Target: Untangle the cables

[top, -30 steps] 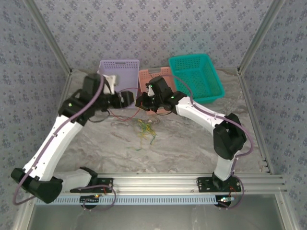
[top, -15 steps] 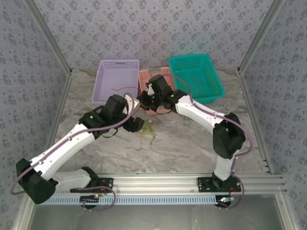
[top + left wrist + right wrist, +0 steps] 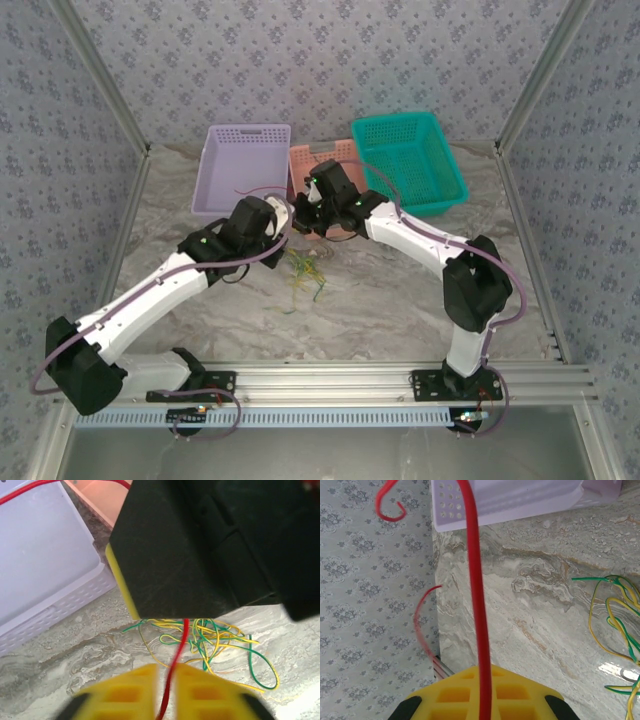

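Top external: both arms reach to mid-frame. The left gripper (image 3: 287, 222) and right gripper (image 3: 305, 208) sit just beside each other, near the front edges of the purple basket (image 3: 245, 160) and pink basket (image 3: 318, 158). The teal basket (image 3: 410, 160) is upper right. The yellow and green cables (image 3: 305, 272) lie in a loose tangle on the table (image 3: 400, 300), centre frame, just below both grippers. A thin red cable (image 3: 258, 188) arcs across the purple basket's right side.

Left wrist: yellow fingers (image 3: 125, 692) at bottom of frame are pinched on the red cable. It runs up btwn them to the right gripper's black body at top. The tangle lies behind, centre-right.

Right wrist: the right gripper is clamped on the red cable too. The strand runs straight up the frame to the purple basket at top; the tangle is at the right edge.
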Controlling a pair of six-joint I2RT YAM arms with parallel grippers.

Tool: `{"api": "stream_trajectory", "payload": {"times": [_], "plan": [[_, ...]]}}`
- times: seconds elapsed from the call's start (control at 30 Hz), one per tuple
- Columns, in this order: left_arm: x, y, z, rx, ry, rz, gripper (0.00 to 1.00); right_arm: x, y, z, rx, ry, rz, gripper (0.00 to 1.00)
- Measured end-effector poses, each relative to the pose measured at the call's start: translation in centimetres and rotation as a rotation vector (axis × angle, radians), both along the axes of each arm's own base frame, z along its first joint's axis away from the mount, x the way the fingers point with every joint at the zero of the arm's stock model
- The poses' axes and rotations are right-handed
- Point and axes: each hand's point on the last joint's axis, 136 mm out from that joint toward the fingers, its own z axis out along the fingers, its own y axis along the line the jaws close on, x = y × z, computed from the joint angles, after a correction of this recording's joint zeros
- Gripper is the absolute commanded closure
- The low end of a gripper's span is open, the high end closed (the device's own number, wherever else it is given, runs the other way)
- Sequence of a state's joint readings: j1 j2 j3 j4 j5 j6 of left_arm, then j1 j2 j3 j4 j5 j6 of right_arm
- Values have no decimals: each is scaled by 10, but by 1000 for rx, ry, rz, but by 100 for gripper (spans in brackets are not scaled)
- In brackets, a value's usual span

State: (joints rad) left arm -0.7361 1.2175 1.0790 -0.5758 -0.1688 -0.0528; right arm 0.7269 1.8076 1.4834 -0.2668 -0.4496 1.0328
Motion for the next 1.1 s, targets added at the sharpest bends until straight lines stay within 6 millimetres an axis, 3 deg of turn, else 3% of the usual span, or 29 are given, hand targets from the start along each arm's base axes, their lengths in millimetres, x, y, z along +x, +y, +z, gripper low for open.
{"api": "stream_trajectory", "payload": {"times": [0.07,0.13,0.17,0.2,0.27,0.33,0.4,0.43,0.47,0.57,0.8,0.97,1.1], "plan": [[-1,-2,1,-4,-1,-2,100,0,0,2,3,-4,0,96],[-1,-2,2,-11,-3,2,100,-1,-1,4,10,-12,-1,70],[-1,-1,4,-15,-5,4,100,-3,-3,6,13,-16,-3,64],[0,-1,7,-17,-10,7,100,-3,-6,7,12,-24,-7,69],[3,0,15,-30,-21,14,100,-6,-13,12,12,-43,-22,96],[5,-1,22,-51,-22,11,100,-5,-19,25,24,-74,-41,99],[6,-2,27,-76,-24,6,100,-3,-24,41,46,-110,-50,82],[7,-3,30,-89,-30,6,100,-4,-26,46,51,-123,-51,65],[8,-1,32,-93,-32,13,100,-3,-29,50,48,-135,-57,54],[15,10,38,-98,-43,50,100,0,-41,56,30,-172,-87,37],[44,40,66,-102,-83,177,100,-9,-89,75,-28,-281,-180,35],[79,56,88,-83,-136,259,100,-35,-120,104,-48,-416,-202,34],[118,68,105,-25,-199,325,100,-54,-135,106,-75,-486,-188,33]]}}
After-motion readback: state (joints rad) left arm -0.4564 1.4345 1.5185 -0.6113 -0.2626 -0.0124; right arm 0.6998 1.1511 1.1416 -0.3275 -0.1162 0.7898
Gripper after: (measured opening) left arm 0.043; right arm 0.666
